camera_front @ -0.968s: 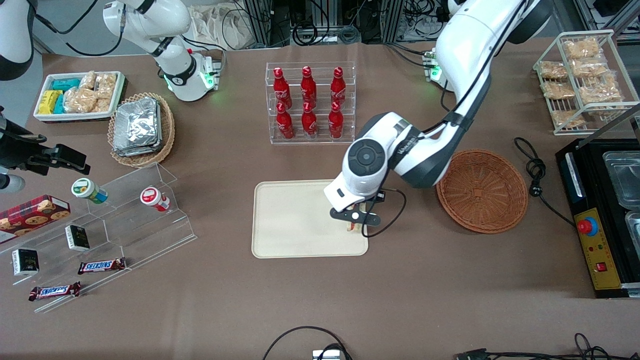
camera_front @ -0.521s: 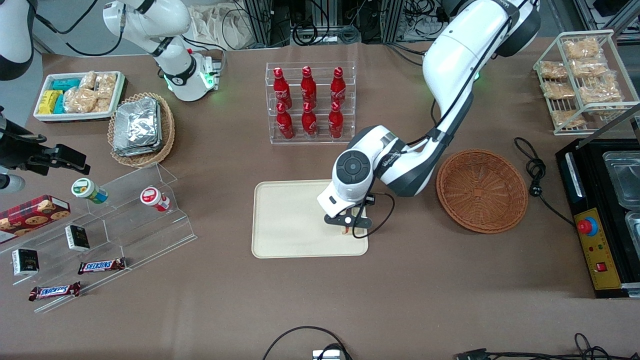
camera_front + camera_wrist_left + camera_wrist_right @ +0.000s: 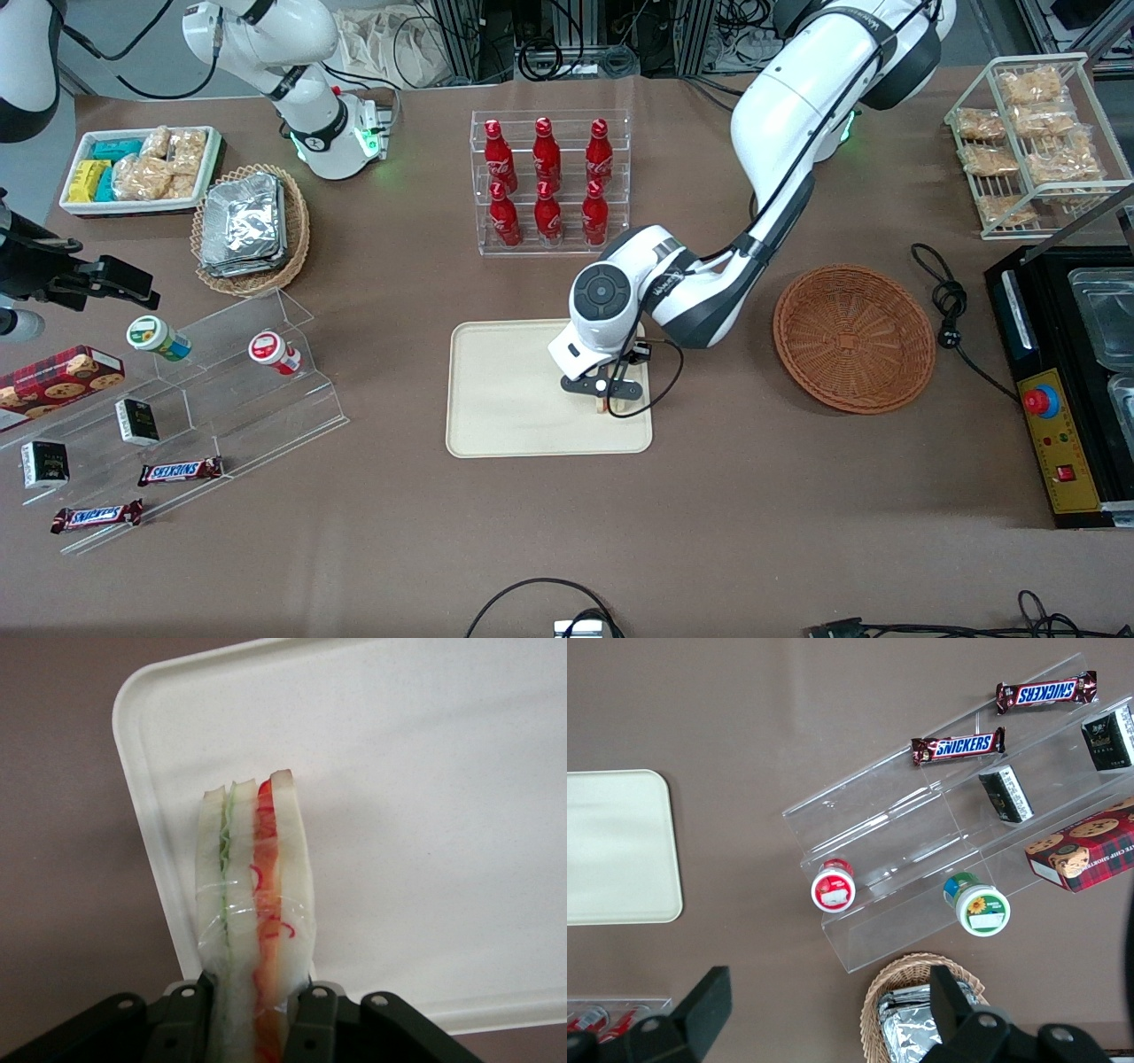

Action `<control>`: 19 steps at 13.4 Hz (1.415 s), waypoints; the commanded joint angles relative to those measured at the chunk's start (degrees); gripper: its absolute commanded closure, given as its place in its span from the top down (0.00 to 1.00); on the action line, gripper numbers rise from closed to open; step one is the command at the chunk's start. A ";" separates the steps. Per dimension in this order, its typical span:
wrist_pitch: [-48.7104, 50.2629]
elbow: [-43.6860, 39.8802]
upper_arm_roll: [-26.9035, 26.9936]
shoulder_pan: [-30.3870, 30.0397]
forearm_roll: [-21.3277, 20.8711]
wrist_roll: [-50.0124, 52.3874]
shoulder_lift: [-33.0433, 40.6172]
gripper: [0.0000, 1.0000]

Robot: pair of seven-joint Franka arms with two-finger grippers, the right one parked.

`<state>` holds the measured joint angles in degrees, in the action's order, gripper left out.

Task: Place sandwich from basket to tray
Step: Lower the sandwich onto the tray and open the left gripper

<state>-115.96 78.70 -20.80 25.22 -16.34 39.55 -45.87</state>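
Note:
The left wrist view shows the sandwich (image 3: 255, 904), a plastic-wrapped wedge of white bread with green and red filling, standing on edge between my black fingers (image 3: 314, 1019). My left gripper (image 3: 604, 397) is shut on it, low over the cream tray (image 3: 505, 416), near the tray's corner closest to the basket. In the front view only a sliver of the sandwich (image 3: 602, 407) peeks out under the gripper. The reddish-brown wicker basket (image 3: 854, 338) sits on the table beside the tray, toward the working arm's end, with nothing in it.
A clear rack of red bottles (image 3: 549, 182) stands farther from the front camera than the tray. A clear stepped shelf (image 3: 221, 381) with snacks lies toward the parked arm's end. A black appliance (image 3: 1063, 381) and a wire rack of bagged snacks (image 3: 1032, 142) stand at the working arm's end.
My gripper has carried the sandwich a short way farther over the tray, away from the basket. The fingers stay shut on it.

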 commanded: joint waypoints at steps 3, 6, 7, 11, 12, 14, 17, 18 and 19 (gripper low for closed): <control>-1.11 -1.97 0.41 0.80 -1.41 1.93 -2.20 0.32; -2.08 -1.89 0.32 0.89 -5.01 5.88 -3.34 0.38; -2.08 -1.89 0.23 0.89 -5.45 6.15 -3.61 0.38; -2.08 -1.89 0.23 1.84 -5.55 6.15 -4.04 0.63; -2.08 -1.97 0.40 2.90 -5.72 6.24 -4.05 0.90; -1.99 -2.06 0.41 2.73 -5.37 6.42 -3.61 1.00; -1.82 -2.41 0.41 2.65 -5.28 6.86 -3.08 1.00; -1.64 -2.50 0.41 2.30 -5.20 6.86 -2.82 1.00; -1.55 -2.50 0.41 2.21 -5.11 6.86 -2.56 1.00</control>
<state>-118.13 77.55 -20.63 27.28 -20.81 45.37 -48.61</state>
